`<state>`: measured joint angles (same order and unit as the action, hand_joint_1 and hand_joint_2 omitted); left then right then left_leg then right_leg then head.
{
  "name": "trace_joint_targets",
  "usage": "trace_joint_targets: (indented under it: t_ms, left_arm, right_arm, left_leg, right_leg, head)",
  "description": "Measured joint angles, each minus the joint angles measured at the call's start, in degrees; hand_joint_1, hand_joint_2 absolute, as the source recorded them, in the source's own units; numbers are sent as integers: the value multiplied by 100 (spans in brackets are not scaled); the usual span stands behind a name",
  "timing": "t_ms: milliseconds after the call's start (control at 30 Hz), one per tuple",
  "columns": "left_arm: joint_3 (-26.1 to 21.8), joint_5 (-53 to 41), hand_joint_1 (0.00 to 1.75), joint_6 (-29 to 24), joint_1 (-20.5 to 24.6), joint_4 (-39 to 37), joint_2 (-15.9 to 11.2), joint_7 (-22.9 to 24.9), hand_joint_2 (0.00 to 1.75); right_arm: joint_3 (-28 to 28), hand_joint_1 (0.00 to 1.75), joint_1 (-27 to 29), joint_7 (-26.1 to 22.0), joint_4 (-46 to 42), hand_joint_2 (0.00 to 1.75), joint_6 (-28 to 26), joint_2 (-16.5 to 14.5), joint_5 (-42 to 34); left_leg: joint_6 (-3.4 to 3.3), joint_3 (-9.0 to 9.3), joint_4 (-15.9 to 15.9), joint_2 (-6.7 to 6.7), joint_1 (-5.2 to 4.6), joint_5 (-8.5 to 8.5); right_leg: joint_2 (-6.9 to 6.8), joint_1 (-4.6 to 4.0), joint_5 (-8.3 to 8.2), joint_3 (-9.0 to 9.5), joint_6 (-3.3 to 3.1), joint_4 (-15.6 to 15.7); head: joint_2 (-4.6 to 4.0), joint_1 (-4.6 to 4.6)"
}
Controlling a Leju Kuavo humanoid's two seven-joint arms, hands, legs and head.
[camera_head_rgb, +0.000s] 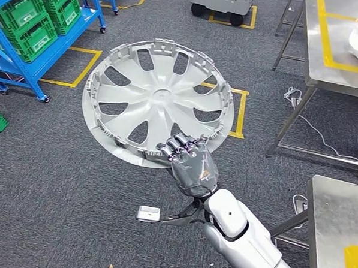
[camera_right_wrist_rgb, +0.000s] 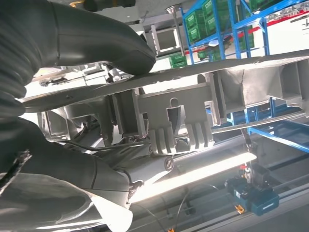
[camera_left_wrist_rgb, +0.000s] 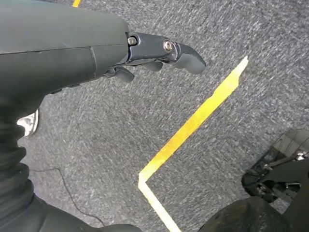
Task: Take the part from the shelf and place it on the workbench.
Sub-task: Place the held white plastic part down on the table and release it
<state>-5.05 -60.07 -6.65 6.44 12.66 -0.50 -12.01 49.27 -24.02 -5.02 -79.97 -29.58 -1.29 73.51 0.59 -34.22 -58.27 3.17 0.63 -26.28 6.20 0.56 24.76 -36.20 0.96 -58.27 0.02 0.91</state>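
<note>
The right hand (camera_head_rgb: 195, 166) grips the part (camera_head_rgb: 158, 103), a large silver wheel cover, by its near rim: the fingers (camera_head_rgb: 182, 145) curl over the edge in the head view, and in the right wrist view the thumb (camera_right_wrist_rgb: 105, 41) presses on one face of the rim (camera_right_wrist_rgb: 204, 72) with the fingers under it. The part hangs flat in the air above the grey floor (camera_head_rgb: 52, 181), clear of any surface, with its ribbed inner side facing up.

The left hand (camera_left_wrist_rgb: 120, 53) holds nothing; its fingers (camera_left_wrist_rgb: 182, 53) lie loosely extended over the floor and a yellow tape line (camera_left_wrist_rgb: 189, 125).

The blue shelf (camera_head_rgb: 45, 49) with green crates (camera_head_rgb: 33, 24) stands well to the left of the part. A steel workbench (camera_head_rgb: 335, 52) stands well to its right, and a 2nd steel top (camera_head_rgb: 335, 232) lies near the right arm.

I judge the pick done and the carry under way. The next move calls for bringing the part over a bench, keeping it level, since 1 hand at the rim gives little leverage on so wide a disc, then lowering it flat before the hand lets go.
</note>
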Motion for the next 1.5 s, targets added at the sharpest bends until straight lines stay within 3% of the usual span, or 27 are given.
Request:
trace_joint_targets:
  t_ms: [167, 233, 267, 333, 400, 467, 500, 600, 667, 733, 800, 867, 933, 967, 1000, 1033, 1100, 1167, 1300, 1400, 1500]
  left_arm:
    - [15, -13, 0, 21, 5, 0, 0, 75, 175]
    - [21, -13, 0, 30, 17, 1, 4, 93, 175]
    - [25, -13, 0, 37, 25, 2, 8, 99, 175]
    - [30, -14, 0, 46, 31, 2, 16, 111, 175]
    - [31, -15, 0, 52, 14, 2, 13, 125, 175]
    - [31, -15, 0, 57, -4, 2, 1, 136, 175]
    - [31, -15, 0, 59, -6, 2, -4, 139, 175]
    - [31, -15, 0, 63, 3, 2, -12, 140, 175]
    - [32, -16, 0, 61, 8, 2, -22, 141, 175]
    - [33, -18, 0, 56, 5, 2, -27, 142, 175]
    - [34, -19, 0, 51, -3, 2, -23, 143, 175]
    - [38, -20, 0, 48, -7, 2, -8, 144, 175]
    - [39, -22, 0, 35, -8, 2, 3, 145, 175]
    - [39, -23, 0, 26, -9, 2, 2, 145, 175]
    - [39, -25, 0, 16, -9, 2, 2, 146, 175]
    - [39, -26, 0, 8, -8, 2, 2, 148, 175]
    - [39, -27, 0, -10, 1, 2, -2, 156, 175]
    - [40, -27, 0, -29, 14, 2, -9, 163, 175]
    - [43, -28, 0, -43, 12, 2, -11, 183, 175]
    - [45, -27, 0, -67, 12, 2, -11, 223, 175]
    - [47, -25, 0, -88, 12, 2, 2, 254, 175]
  right_arm:
    - [4, 175, 7, 13, 2, 175, 1, -1, 11]
    - [3, 175, 8, 21, 2, 175, 0, -1, 15]
    - [3, 175, 9, 25, 2, 175, -1, -1, 15]
    - [2, 175, 5, 31, 4, 175, -3, 1, 16]
    - [2, 175, 9, 37, 8, 175, -4, 2, 18]
    - [3, 175, 22, 40, 22, 175, -4, 6, 20]
    - [4, 175, 26, 42, 32, 175, -4, 9, 21]
    - [3, 175, 22, 51, 48, 175, -4, 14, 22]
    - [-2, 175, 18, 61, 49, 175, -5, 14, 22]
    - [-4, 175, 20, 71, 51, 175, -6, 14, 23]
    - [-4, 175, 14, 77, 54, 175, -6, 14, 26]
    - [-5, 175, 7, 79, 55, 175, -5, 14, 29]
    - [-5, 175, 13, 80, 55, 175, -3, 14, 32]
    - [-5, 175, 17, 80, 56, 175, -2, 14, 33]
    - [-5, 175, 22, 80, 58, 175, -1, 14, 33]
    - [-5, 175, 24, 80, 60, 175, 0, 14, 33]
    - [-4, 175, 26, 80, 63, 175, 1, 14, 34]
    - [-5, 175, 19, 80, 63, 175, 1, 14, 36]
    - [-4, 175, 15, 78, 63, 175, 1, 14, 49]
    - [-1, 175, 16, 73, 63, 175, 1, 14, 50]
    - [1, 175, 16, 74, 63, 175, 1, 14, 50]
  left_leg:
    - [-34, -4, -24, 2, -24, -9]
    - [-79, 10, 9, -21, -20, 35]
    - [-108, 25, 58, -52, -9, 78]
    - [-165, 47, 165, -139, 16, 158]
    - [-179, 33, 184, -227, 8, 180]
    - [-160, 7, 181, -309, 5, 193]
    - [-143, -7, 180, -340, 7, 204]
    - [-64, -56, 154, -378, 17, 238]
    - [14, -95, 120, -381, 13, 272]
    - [94, -129, 101, -380, 30, 323]
    - [150, -199, 2, -373, 64, 207]
    - [172, -387, -502, -363, 76, -234]
    - [171, -620, -1287, -358, 70, -691]
    - [161, -664, -1547, -354, 63, -778]
    - [139, -612, -1602, -351, 52, -750]
    - [110, -445, -1424, -348, 37, -629]
    - [29, 97, -644, -339, -8, -385]
    - [-25, 481, -16, -333, -52, -342]
    - [45, 503, 169, -332, -77, -338]
    - [-4, 466, 163, -333, -94, -287]
    - [-32, 439, 161, -333, -98, -254]
  right_leg:
    - [8, 26, -6, 2, 32, 9]
    - [38, 36, -33, 2, 82, 26]
    - [-12, 26, -8, -23, 105, 11]
    - [-254, 1, 250, -171, 137, -288]
    - [-506, 11, 673, -445, 161, -995]
    - [-572, 50, 859, -595, 199, -1512]
    - [-585, 75, 805, -528, 218, -1482]
    - [-632, 132, 433, 171, 261, -444]
    - [-618, 120, 360, 430, 228, -32]
    - [-581, 86, 335, 395, 139, -26]
    - [-578, 71, 280, 332, 28, -26]
    - [-584, 54, 204, 242, -86, -19]
    - [-583, 11, 136, 132, -152, -20]
    - [-581, -11, 102, 77, -169, -20]
    - [-578, -31, 66, 25, -177, -21]
    - [-573, -45, 30, -23, -181, -21]
    - [-565, -65, -44, -90, -172, -23]
    - [-569, -74, -107, -125, -134, -27]
    - [-577, -81, -130, -161, -193, -18]
    - [-574, -59, -245, -168, -105, 34]
    - [-575, -54, -296, -172, -80, 70]
  head:
    - [0, -1]
    - [0, -2]
    - [0, 1]
    - [0, 42]
    - [1, 81]
    - [1, 84]
    - [1, 84]
    - [0, 86]
    - [1, 80]
    - [2, 64]
    - [1, 46]
    - [0, 20]
    - [1, 1]
    - [1, -2]
    - [1, -2]
    - [0, -3]
    - [0, -2]
    - [1, 1]
    - [0, -6]
    - [0, -6]
    - [0, -5]
